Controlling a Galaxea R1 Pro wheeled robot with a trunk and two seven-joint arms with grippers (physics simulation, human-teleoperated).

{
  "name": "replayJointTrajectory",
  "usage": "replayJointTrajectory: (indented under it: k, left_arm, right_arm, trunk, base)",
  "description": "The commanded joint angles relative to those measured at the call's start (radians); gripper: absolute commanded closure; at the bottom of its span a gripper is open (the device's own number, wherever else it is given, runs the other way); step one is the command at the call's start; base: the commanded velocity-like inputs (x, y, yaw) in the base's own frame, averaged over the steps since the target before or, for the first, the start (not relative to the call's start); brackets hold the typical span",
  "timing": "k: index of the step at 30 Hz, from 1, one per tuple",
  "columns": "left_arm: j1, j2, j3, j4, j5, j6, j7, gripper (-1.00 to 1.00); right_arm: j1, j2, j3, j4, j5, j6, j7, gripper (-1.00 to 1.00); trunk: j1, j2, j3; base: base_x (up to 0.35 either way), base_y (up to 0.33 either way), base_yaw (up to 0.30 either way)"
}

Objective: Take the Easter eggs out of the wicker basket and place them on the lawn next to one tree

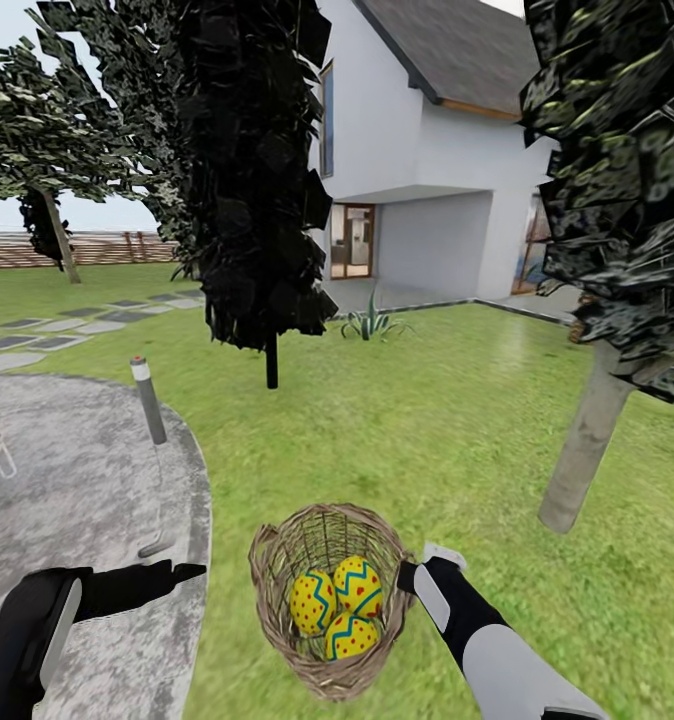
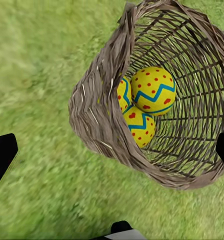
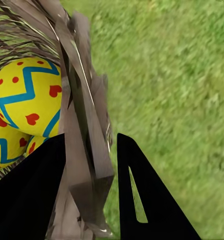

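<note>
The wicker basket (image 1: 327, 600) is held above the lawn (image 1: 457, 420) at about 6 o'clock in the head view, tipped so its mouth faces up toward the camera. All three Easter eggs (image 1: 339, 604) lie together inside it, touching one another: yellow, with red dots and blue-green zigzag bands.

The right gripper (image 1: 409, 578) is at the basket's rim on the 3 o'clock side. In the right wrist view its two dark fingers (image 3: 141, 195) straddle the braided rim, one inside the basket near the eggs and one outside over grass; it looks clenched on the rim, though contact at the tips cannot be fully made out.

The left gripper (image 1: 172, 575) hangs at 9 o'clock from the basket, well apart from it, over the grey paved patch (image 1: 77, 480). In the left wrist view its fingers (image 2: 3, 156) stand wide apart at either edge, released and holding nothing.

A pale grey-trunked tree (image 1: 587, 440) stands on the grass at roughly 2 o'clock from the basket. A thin black-trunked tree (image 1: 271, 360) stands at 12 o'clock, before the white house (image 1: 427, 170).
</note>
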Motion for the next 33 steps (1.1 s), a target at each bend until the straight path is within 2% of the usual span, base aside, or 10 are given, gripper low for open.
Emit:
replayJointTrajectory:
  k: [1, 21, 33]
  left_arm:
    - [0.0, 0.0, 0.002, 0.0, -0.003, 0.006, -0.006, -1.0]
    - [0.0, 0.0, 0.002, 0.0, -0.003, 0.006, -0.006, -1.0]
    - [0.0, 0.0, 0.002, 0.0, -0.003, 0.005, -0.006, -1.0]
  right_arm:
    - [0.0, 0.001, -0.002, -0.002, -0.014, 0.001, -0.006, 1.0]
    - [0.0, 0.001, -0.002, -0.002, -0.014, 0.001, -0.006, 1.0]
    - [-0.001, 0.001, -0.002, -0.002, -0.014, 0.001, -0.006, 1.0]
  trunk:
    - [0.001, -0.001, 0.0]
    - [0.001, -0.001, 0.009]
    - [0.001, -0.001, 0.014]
  base:
    - [0.278, 0.211, -0.065]
    - [0.281, 0.205, -0.064]
    - [0.326, 0.028, -0.064]
